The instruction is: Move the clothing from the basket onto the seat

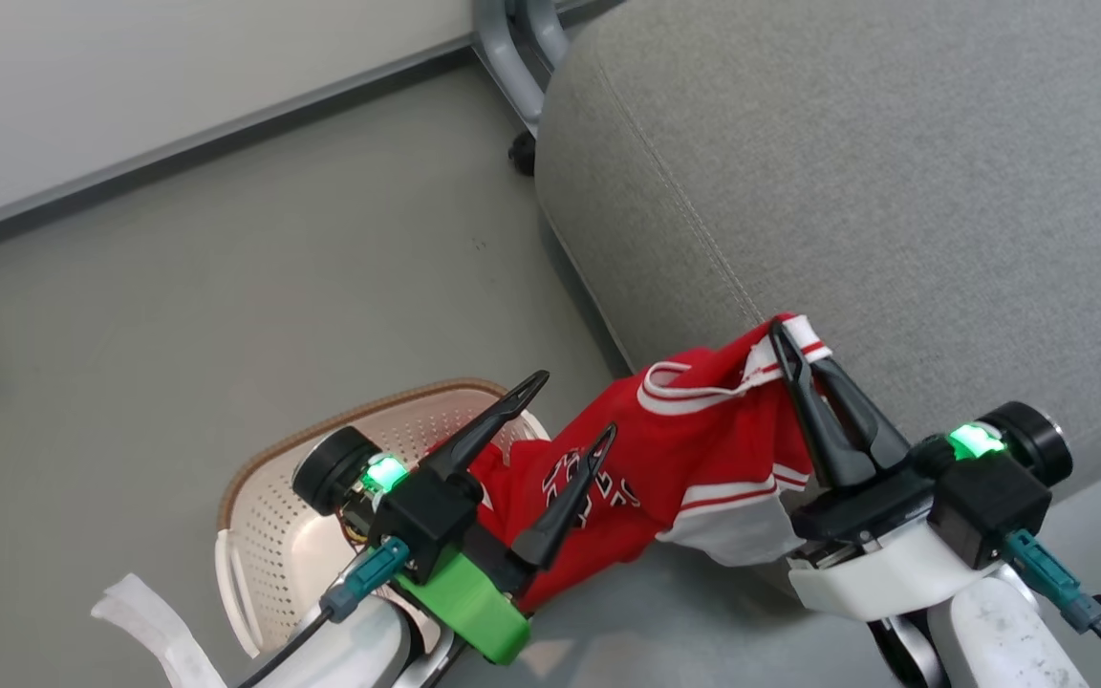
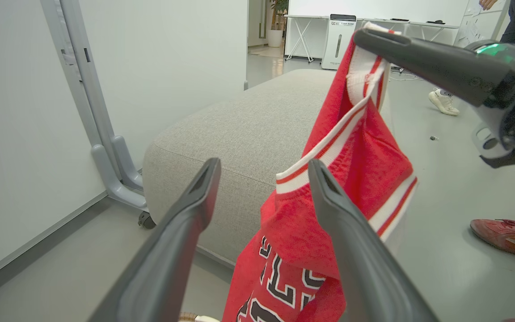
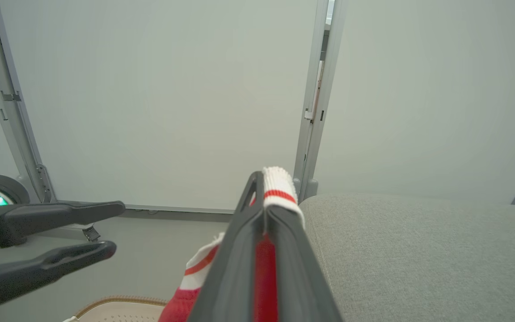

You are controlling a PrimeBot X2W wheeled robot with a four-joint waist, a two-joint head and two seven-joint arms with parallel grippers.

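Note:
The red clothing (image 1: 703,449), a jersey with white trim and black-and-white numerals, stretches from the cream perforated basket (image 1: 264,497) up toward the grey seat (image 1: 847,172). My right gripper (image 1: 792,349) is shut on its white-and-red ribbed edge, right at the seat's front rim; the right wrist view has the same pinch (image 3: 264,176) on the trim (image 3: 280,183). Over the basket my left gripper (image 1: 576,404) stands open, holding nothing, its fingers (image 2: 329,192) just in front of the hanging cloth (image 2: 356,147). The jersey's lower end is hidden behind my left arm.
A grey stand leg with a caster (image 1: 522,153) sits on the floor beside the seat's far left corner, against a pale wall panel. A person's red shoe (image 2: 503,232) and white shoe (image 2: 443,100) are on the floor right of the seat. A white strip (image 1: 159,631) sticks out from my left arm.

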